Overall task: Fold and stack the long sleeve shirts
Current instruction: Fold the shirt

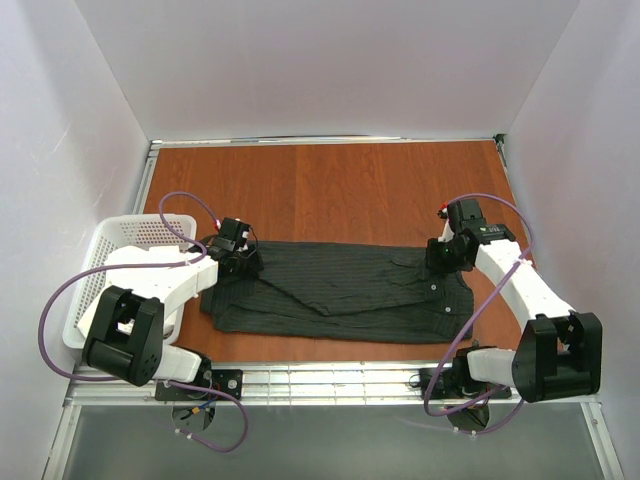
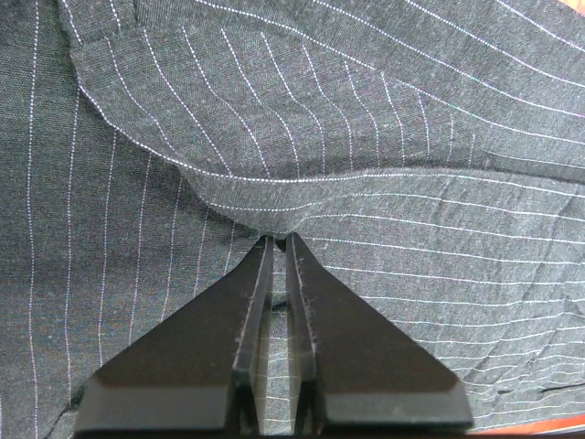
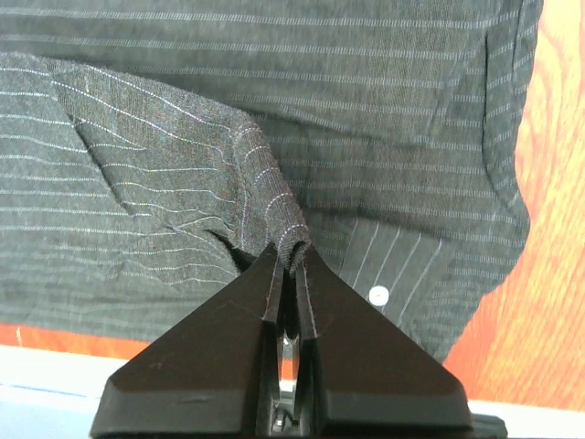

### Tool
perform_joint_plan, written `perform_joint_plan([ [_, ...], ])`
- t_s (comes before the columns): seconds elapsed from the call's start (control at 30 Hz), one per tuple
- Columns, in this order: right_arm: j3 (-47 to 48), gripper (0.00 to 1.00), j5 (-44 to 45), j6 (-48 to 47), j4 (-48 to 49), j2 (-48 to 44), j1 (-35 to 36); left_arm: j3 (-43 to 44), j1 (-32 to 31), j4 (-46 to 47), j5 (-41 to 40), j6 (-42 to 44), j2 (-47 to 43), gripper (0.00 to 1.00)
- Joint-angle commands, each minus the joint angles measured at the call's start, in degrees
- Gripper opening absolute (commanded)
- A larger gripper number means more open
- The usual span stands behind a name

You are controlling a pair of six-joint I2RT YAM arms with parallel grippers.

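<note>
Shirt (image 1: pixel 340 290) first: from the top camera we see the dark pinstriped garment lying lengthwise on the near half of the wooden table (image 1: pixel 330 180), with folded layers overlapping along its middle. A white slatted basket (image 1: pixel 100 245) sits at the table's left edge. The left arm lies across it, so we cannot tell what it holds. The left gripper (image 1: pixel 238 262) is down on the shirt's left end and the right gripper (image 1: pixel 440 255) on its right end. In the left wrist view, we see the black fingers (image 2: pixel 210 338) closed to a thin slit, their tips nipping the curved edge of a folded layer, which puckers toward them. In the right wrist view, the fingers (image 3: pixel 366 357) are pressed together on a raised ridge of cloth, with a pale button (image 3: pixel 378 294) just beside them and bare wood to the right.
</note>
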Motion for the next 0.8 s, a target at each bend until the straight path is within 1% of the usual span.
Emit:
perform_joint_plan([
  [0.0, -0.9, 0.03, 2.0, 0.8, 5.4, 1.7, -0.4, 0.1, 0.2, 0.1, 0.1, -0.1, -1.6, 0.07],
  [0.07, -1.4, 0.03, 3.7, 0.3, 6.6, 2.3, -0.4, -0.2, 0.2, 0.4, 0.5, -0.1, -1.3, 0.10],
  [0.1, -1.8, 0.08, 4.3, 0.0, 6.8, 2.8, -0.4, -0.3, 0.2, 0.4, 0.5, 0.0, -1.3, 0.12],
  [0.13, -1.7, 0.12, 5.0, -0.2, 6.8, 2.9, -0.4, -0.3, 0.2, 0.1, 0.5, 0.1, -1.5, 0.20],
  [0.17, -1.6, 0.18, 6.0, -0.5, 6.6, 2.7, -0.4, -0.3, 0.2, -0.1, 0.5, 0.2, -2.2, 0.24],
  [0.2, -1.2, 0.31, 6.3, -0.8, 6.6, 1.5, -0.4, 0.1, 0.2, -0.2, 1.8, 0.5, -3.1, 0.28],
  [0.23, -0.9, 0.37, 6.7, -0.9, 6.7, 0.5, -0.4, 0.3, 0.2, -0.7, 2.4, 0.5, -4.0, 0.40],
  [0.27, -0.7, 0.42, 6.8, -1.0, 7.0, -0.6, -0.4, 0.7, 0.2, -1.0, 3.0, 0.5, -6.4, 0.47],
  [0.3, -0.2, 0.49, 6.7, -0.9, 7.1, -2.6, -0.4, 2.0, 0.2, -1.9, 3.3, 0.8, -7.5, 0.54],
  [0.33, 0.1, 0.51, 6.2, -0.7, 7.1, -3.6, -0.3, 2.6, 0.2, -2.3, 3.5, 0.8, -8.5, 0.65],
  [0.37, 0.4, 0.55, 5.2, -0.6, 7.5, -5.4, -0.3, 3.6, 0.1, -2.8, 3.7, 1.0, -10.6, 0.69],
  [0.4, 0.4, 0.56, 3.3, -0.2, 8.2, -6.4, -0.3, 4.5, 0.1, -3.9, 3.9, 0.6, -11.3, 0.73],
  [0.43, -0.5, 0.56, 0.4, 0.2, 9.6, -7.6, -0.3, 5.9, 0.0, -4.2, 4.2, 0.4, -12.1, 0.74],
  [0.47, -1.6, 0.57, -5.7, 0.9, 11.4, -8.7, -0.2, 6.3, 0.0, -4.2, 4.9, -0.2, -12.7, 0.74],
  [0.5, -2.8, 0.57, -9.4, 1.9, 16.1, -10.7, -0.2, 6.5, -0.1, -3.0, 6.6, -0.5, -13.4, 0.74],
  [0.53, -6.4, 0.57, -16.4, 4.4, 19.0, -11.5, -0.1, 6.1, -0.2, -1.8, 7.8, -1.1, -13.4, 0.73],
  [0.57, -8.4, 0.59, -19.2, 6.5, 22.0, -12.0, 0.0, 5.7, -0.3, -0.5, 8.4, -1.5, -13.2, 0.71],
  [0.6, -10.4, 0.59, -21.5, 8.3, 28.8, -12.5, -0.1, 4.9, -0.3, 2.5, 8.9, -1.9, -12.0, 0.70],
  [0.63, -12.6, 0.59, -23.4, 9.8, 31.7, -12.2, -0.1, 4.3, -0.3, 3.8, 8.7, -2.4, -11.1, 0.69],
  [0.67, -15.5, 0.59, -25.5, 12.0, 34.2, -11.2, -0.1, 2.9, -0.3, 5.3, 8.5, -3.2, -9.8, 0.66],
  [0.73, -17.6, 0.59, -25.3, 12.2, 38.5, -9.7, -0.1, 2.0, -0.3, 8.8, 6.9, -4.7, -6.1, 0.61],
  [0.77, -19.2, 0.59, -23.8, 11.9, 39.4, -8.2, -0.3, 0.8, -0.3, 10.2, 6.6, -6.0, -4.9, 0.59],
])
